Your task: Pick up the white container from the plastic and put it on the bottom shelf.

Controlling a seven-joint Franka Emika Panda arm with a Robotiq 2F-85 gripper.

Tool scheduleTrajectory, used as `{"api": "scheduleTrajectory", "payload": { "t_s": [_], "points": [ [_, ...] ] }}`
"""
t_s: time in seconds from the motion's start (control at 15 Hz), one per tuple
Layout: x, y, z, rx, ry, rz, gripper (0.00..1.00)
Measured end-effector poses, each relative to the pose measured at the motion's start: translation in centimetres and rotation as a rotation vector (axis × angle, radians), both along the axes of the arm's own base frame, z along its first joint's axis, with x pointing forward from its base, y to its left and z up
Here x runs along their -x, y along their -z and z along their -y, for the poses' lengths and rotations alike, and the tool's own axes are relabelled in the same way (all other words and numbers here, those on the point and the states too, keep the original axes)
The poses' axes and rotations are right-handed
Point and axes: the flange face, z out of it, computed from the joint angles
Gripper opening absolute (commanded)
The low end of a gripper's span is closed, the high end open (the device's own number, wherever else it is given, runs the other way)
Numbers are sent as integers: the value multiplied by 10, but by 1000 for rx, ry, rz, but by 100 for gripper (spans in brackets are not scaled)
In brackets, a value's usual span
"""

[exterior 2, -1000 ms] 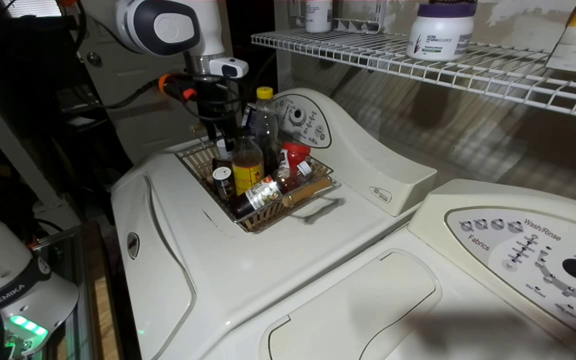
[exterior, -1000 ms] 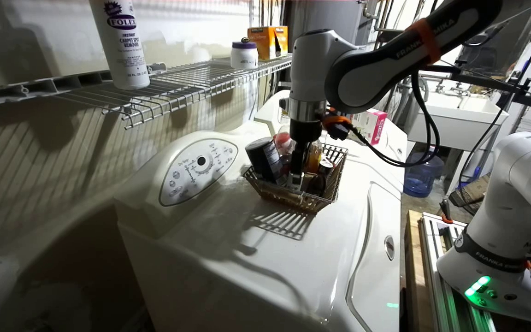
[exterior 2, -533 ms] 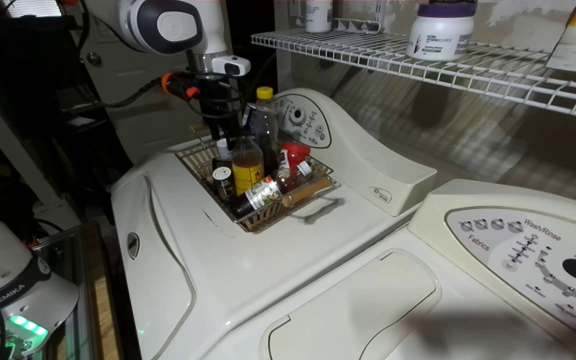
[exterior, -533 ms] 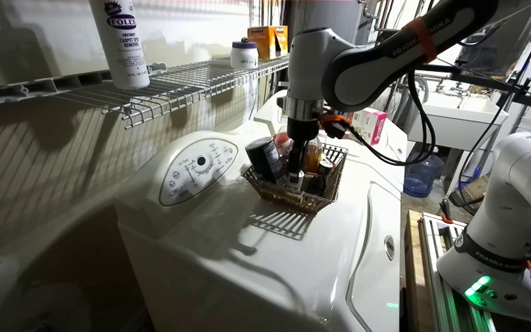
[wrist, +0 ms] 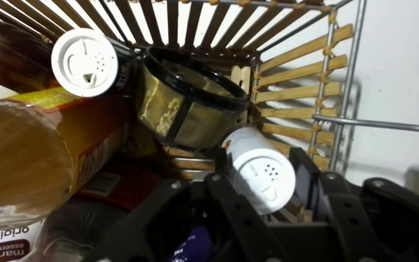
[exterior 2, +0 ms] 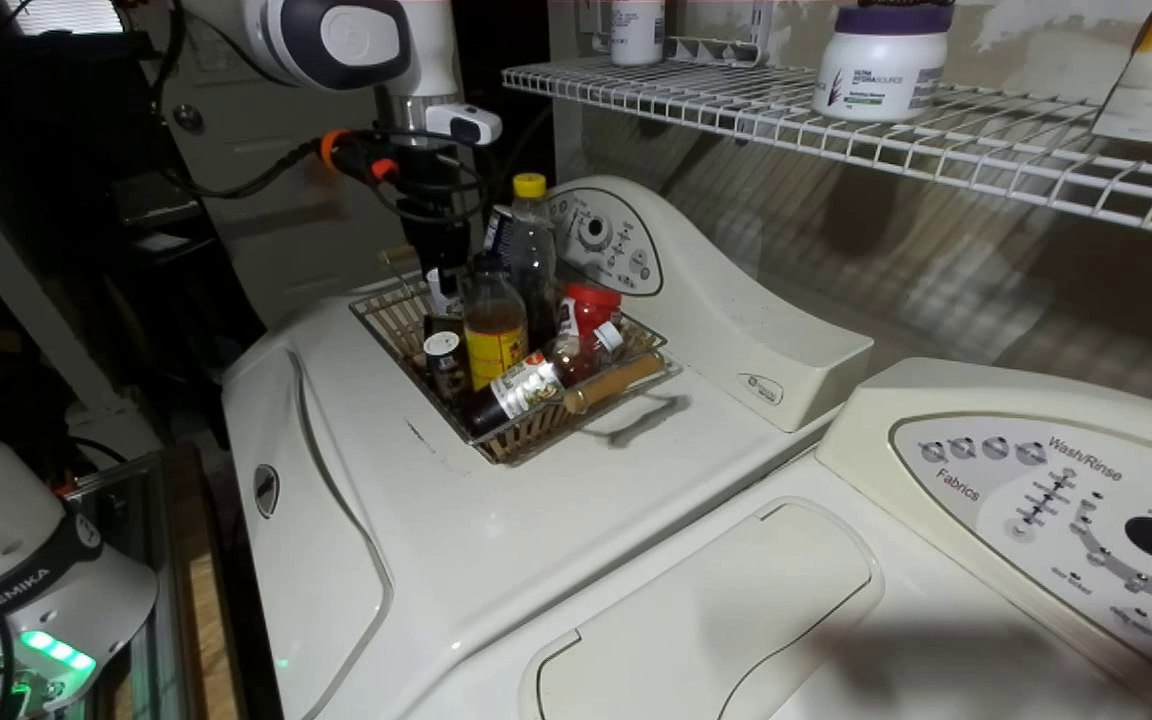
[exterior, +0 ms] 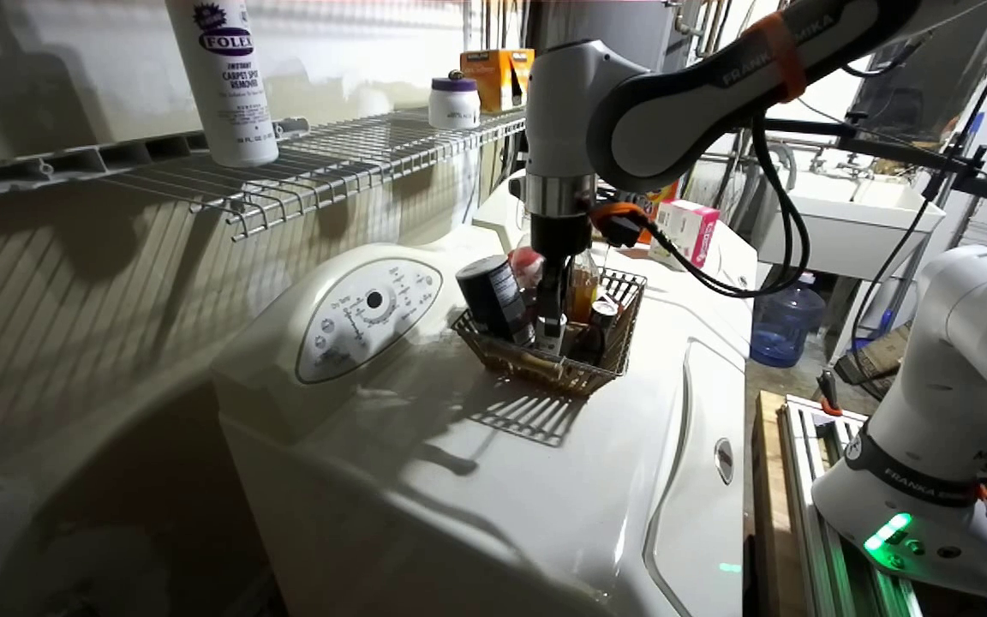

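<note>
Since the earlier frame, the robot arm (exterior: pixel 631 128) sits slightly higher, and the white container (wrist: pixel 262 174) seems raised a touch with it. As far as the wrist view shows, the tool (wrist: pixel 261 160) is grasping the container, a jaw close against each side near the top; the lower part is down inside the basket (wrist: pixel 300 91), which rests on the worktop (exterior 2: pixel 496 530). Such a shallow hold on a smooth round body could slip or twist during the lift. A mesh cup (wrist: pixel 195 105) is just beside, touching or not I cannot tell; catching on it could tilt the container. Between there and the bottom shelf (exterior: pixel 382 141) leans a dark canister (exterior: pixel 493 296), so a sideways swing begun too low could knock it or drag the basket along. At the shelf, its open gaps may rock a small base released unevenly, and a wide approach could bump the jar (exterior 2: pixel 881 70).
</note>
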Motion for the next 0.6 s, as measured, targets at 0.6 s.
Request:
{"api": "scheduleTrajectory", "payload": {
  "t_s": [0.6],
  "points": [
    [16,-88,-26,44,-10,-13,20]
  ]
}}
